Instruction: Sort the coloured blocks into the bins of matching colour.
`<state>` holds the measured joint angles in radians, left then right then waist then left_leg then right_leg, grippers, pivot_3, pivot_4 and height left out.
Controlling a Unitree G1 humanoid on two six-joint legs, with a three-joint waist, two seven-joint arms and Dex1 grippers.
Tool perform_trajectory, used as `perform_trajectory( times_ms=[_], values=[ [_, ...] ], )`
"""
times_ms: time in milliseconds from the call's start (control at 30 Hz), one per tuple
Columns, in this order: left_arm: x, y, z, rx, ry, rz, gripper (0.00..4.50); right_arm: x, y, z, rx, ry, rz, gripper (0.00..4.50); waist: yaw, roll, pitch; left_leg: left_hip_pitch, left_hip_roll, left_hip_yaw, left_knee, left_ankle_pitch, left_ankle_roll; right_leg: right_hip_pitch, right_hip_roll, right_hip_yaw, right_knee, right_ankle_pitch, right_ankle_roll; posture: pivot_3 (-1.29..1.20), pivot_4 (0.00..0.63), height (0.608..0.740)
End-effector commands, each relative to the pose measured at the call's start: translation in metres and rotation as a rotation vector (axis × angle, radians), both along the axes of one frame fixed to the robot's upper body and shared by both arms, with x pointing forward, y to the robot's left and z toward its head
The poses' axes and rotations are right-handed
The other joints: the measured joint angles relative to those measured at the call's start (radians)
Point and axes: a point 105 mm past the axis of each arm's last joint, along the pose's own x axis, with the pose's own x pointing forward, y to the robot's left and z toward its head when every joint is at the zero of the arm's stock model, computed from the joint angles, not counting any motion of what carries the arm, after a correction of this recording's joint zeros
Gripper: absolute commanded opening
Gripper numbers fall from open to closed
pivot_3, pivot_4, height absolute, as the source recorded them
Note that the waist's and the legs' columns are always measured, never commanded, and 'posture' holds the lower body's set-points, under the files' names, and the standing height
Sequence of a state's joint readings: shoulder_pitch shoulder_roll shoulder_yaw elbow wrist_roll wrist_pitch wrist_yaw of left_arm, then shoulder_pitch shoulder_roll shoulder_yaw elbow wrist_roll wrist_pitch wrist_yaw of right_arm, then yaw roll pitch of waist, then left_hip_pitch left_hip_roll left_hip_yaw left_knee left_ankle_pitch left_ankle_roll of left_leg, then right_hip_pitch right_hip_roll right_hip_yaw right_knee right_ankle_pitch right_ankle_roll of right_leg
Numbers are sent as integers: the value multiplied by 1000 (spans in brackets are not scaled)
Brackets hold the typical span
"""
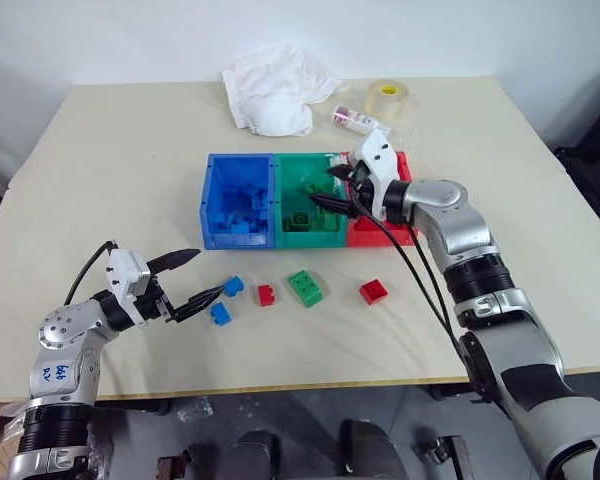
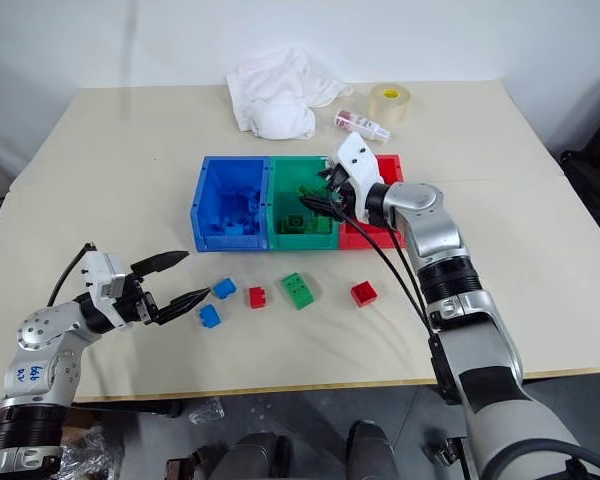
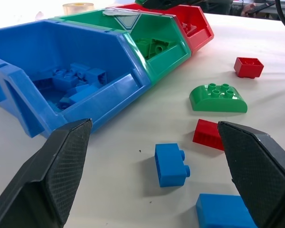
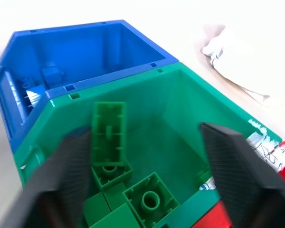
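Table: pale top, bearing all items below.

Bins: three joined boxes at mid-table, blue on the left, green in the middle, red on the right. Blue and green each hold several bricks of their own colour.

White cloth: crumpled, far side of the table. Tape roll: to its right.

Right gripper: over the green bin, arm reaching forward and leftward, fingers spread wide, holding nothing. A long green brick is falling into the bin just below, apart from the fingers. Judged step: a green brick is being dropped in.

Left gripper: near left, roughly level, pointing right toward the loose bricks, fingers wide and empty.

Loose bricks, near side of the bins: green brick, two red bricks, two blue bricks. The blue pair lies just beyond the left fingertips.

Next move, as a judgement: the left gripper advances and closes on a blue brick; the right arm withdraws toward the red or green ones.
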<state>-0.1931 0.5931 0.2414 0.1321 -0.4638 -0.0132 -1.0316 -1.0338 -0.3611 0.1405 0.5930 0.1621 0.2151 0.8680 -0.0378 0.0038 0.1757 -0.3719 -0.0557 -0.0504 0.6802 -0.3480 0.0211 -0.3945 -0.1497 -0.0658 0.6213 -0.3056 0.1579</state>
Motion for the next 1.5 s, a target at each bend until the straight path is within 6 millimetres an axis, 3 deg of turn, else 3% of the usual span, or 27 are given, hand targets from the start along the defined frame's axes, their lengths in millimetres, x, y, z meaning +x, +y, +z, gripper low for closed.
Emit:
perform_trajectory(
  times_ms=[33,300,467,600,667,767,867,933,1133,1500],
  values=[
    [0,-1,8,14,-35,-18,4500,-8,-12,21,18,-85,11,4478,3,0,0,0,0,0,0,0,0,0,0,0,0,0,0,0,150,740],
    [9,-8,9,10,-40,-46,4500,-15,-19,20,38,-97,-8,4478,5,0,0,0,0,1,1,0,0,0,0,0,0,0,0,0,150,740],
    [7,-10,9,14,-44,-56,4500,-45,-22,25,51,-119,96,4478,6,0,0,0,0,0,-1,0,0,-1,0,0,0,0,0,0,150,740],
    [1,-8,4,19,-32,-60,4500,-96,-55,-3,-54,-19,197,4478,26,0,0,0,-1,-2,0,-1,1,1,0,-1,-1,0,0,0,150,740],
    [-1,-8,3,19,-30,-63,4500,-111,-66,-9,-76,21,200,4478,35,0,0,-1,-1,-1,1,-1,2,2,-1,0,-2,0,0,0,150,740],
    [-3,-4,2,16,-25,-54,4500,-139,-102,-29,-144,145,134,4478,44,-1,1,-1,0,1,2,-1,1,3,0,1,-5,0,0,0,150,740],
    [-2,-1,1,15,-18,-47,4500,-154,-134,-46,-198,261,16,4478,54,-1,1,0,1,3,2,-1,1,4,0,1,-7,0,0,0,150,740],
    [-2,0,0,16,-14,-47,4500,-161,-146,-51,-205,305,-29,4478,54,-1,1,0,1,4,2,-1,1,4,0,2,-8,0,0,0,150,740],
    [0,-3,0,8,-16,-54,4500,-160,-146,-56,-209,298,-45,4478,53,-1,1,0,3,6,2,-1,1,4,1,2,-8,0,0,0,150,740],
    [-1,-5,5,2,-40,-45,4500,-115,-97,-88,-328,289,121,4478,48,-1,1,0,2,5,2,-1,1,3,1,2,-9,0,0,0,150,740]
  ],
)
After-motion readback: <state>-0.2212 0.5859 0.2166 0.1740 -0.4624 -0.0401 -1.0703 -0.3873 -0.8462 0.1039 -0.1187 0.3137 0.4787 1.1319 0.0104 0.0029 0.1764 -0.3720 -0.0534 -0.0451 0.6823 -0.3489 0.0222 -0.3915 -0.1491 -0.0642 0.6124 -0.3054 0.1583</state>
